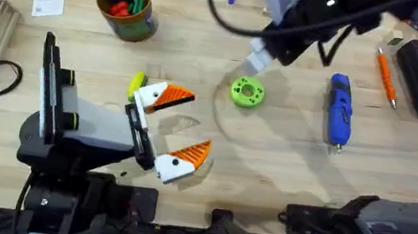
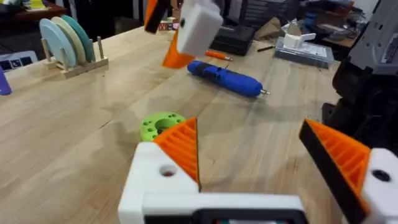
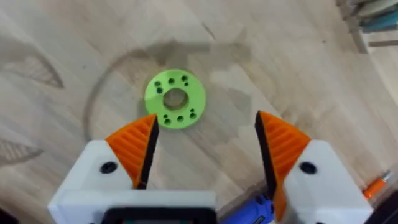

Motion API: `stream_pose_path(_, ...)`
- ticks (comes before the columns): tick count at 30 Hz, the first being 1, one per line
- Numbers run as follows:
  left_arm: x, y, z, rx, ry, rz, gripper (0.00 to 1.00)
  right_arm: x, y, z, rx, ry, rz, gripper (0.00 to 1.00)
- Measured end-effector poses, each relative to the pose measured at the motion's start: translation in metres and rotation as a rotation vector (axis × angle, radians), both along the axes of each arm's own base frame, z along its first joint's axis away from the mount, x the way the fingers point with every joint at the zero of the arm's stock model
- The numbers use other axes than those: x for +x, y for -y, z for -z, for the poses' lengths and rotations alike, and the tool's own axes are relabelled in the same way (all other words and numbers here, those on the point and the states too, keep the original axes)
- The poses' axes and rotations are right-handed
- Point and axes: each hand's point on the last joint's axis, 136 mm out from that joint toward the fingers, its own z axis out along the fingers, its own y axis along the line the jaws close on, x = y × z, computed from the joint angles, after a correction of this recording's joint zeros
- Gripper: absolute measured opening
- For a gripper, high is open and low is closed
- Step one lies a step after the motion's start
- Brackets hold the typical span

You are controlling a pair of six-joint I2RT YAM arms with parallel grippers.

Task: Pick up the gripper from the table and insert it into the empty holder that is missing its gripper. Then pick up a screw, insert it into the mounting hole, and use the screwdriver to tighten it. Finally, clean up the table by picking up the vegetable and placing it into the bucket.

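While hovering above the light wooden plank counter (image 1: 283, 166), right hand (image 3: 205, 155) spread wide, nothing between its two orange ribbed pads (image 3: 134, 146); in overhead view, same hand (image 1: 258, 57) seen blurred under dark arm, top centre. Directly below and just ahead of it, lying flat on counter: green round plastic disc w/ centre hole and small holes round it (image 3: 175, 99), apart from pads, not touched. Same disc at (image 1: 246, 91) and (image 2: 160, 124).

Left hand (image 1: 171, 132) at lower left, low over counter, fingers wide apart, empty; both white mounts carry orange wedge tips (image 2: 180, 149). Disc a bit beyond left hand, toward right hand.

Blue pen-shaped electric screwdriver w/ thin metal bit (image 1: 339, 111) lying flat on counter, right of disc, well apart from left hand, near right hand but not held; bit end pointing toward arm bases. Also at (image 2: 225, 78).

Small round bucket, green-blue sides, brownish rim (image 1: 128, 13) upright at far left-centre of counter, well apart from both hands; red and green vegetable-like pieces (image 1: 123, 1) inside.

Count: 2 hands, 4 orange tips in total, 1 green disc, 1 blue screwdriver, 1 bucket, 1 slim orange-handled driver (image 1: 386, 76) at far right, 1 black cable loop (image 1: 0, 77) at left edge.
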Motion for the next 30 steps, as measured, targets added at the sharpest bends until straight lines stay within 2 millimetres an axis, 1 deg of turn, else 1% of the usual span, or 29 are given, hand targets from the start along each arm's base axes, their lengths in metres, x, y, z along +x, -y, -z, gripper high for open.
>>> stream_pose_path(4, 0.000, 0.000, 0.000, 0.000, 0.000, 0.000, 0.985, -0.010, -0.008, 0.022, -0.063, -0.065, -0.066, 0.897)
stream_pose_path(6, 0.000, 0.000, 0.000, 0.000, 0.000, 0.000, 0.985, -0.012, -0.012, 0.030, -0.081, -0.083, -0.087, 0.897)
stream_pose_path(10, 0.000, 0.000, 0.000, 0.000, 0.000, 0.000, 0.985, -0.015, -0.019, 0.043, -0.107, -0.111, -0.120, 0.896)
stream_pose_path(15, 0.000, 0.000, 0.000, 0.000, 0.000, 0.000, 0.985, -0.015, -0.022, 0.057, -0.133, -0.145, -0.134, 0.895)
stream_pose_path(23, 0.000, 0.000, 0.000, 0.000, 0.000, 0.000, 0.985, -0.015, -0.022, 0.073, -0.156, -0.185, -0.135, 0.892)
stream_pose_path(27, 0.000, 0.000, 0.000, 0.000, 0.000, 0.000, 0.985, -0.020, -0.027, 0.082, -0.139, -0.227, -0.147, 0.850)
stream_pose_path(30, 0.000, 0.000, 0.000, 0.000, 0.000, 0.000, 0.985, -0.022, -0.029, 0.088, -0.133, -0.252, -0.152, 0.837)
